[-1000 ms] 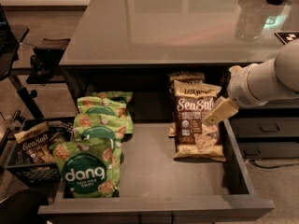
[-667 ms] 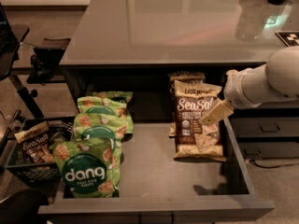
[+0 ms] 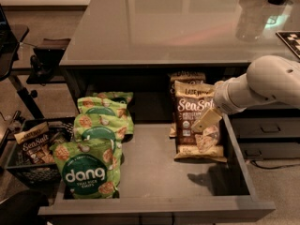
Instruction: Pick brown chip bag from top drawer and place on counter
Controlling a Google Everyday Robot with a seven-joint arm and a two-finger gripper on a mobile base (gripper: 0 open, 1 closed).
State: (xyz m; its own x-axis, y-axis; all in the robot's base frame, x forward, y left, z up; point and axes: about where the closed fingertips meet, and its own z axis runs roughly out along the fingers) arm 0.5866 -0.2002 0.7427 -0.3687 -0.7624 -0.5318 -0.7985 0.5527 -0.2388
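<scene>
The brown chip bag (image 3: 193,122) with white "Sea Salt" lettering lies at the right side of the open top drawer (image 3: 154,172), with a second brown bag (image 3: 186,76) behind it. My gripper (image 3: 205,121) hangs from the white arm (image 3: 262,86) coming in from the right, and sits over the right half of the front brown bag, just above it. One pale finger (image 3: 206,120) shows, pointing down-left. The grey glossy counter (image 3: 159,27) spans the top of the view above the drawer.
A stack of green "dang" bags (image 3: 96,144) fills the drawer's left side. A black crate (image 3: 33,163) on the floor at left holds another brown Sea Salt bag (image 3: 33,145). Narrow dark drawers with bar handles (image 3: 272,128) are at right. A checkered marker (image 3: 290,39) lies on the counter's right edge.
My gripper has moved a little left and down, further over the front brown bag. The bags have not moved.
</scene>
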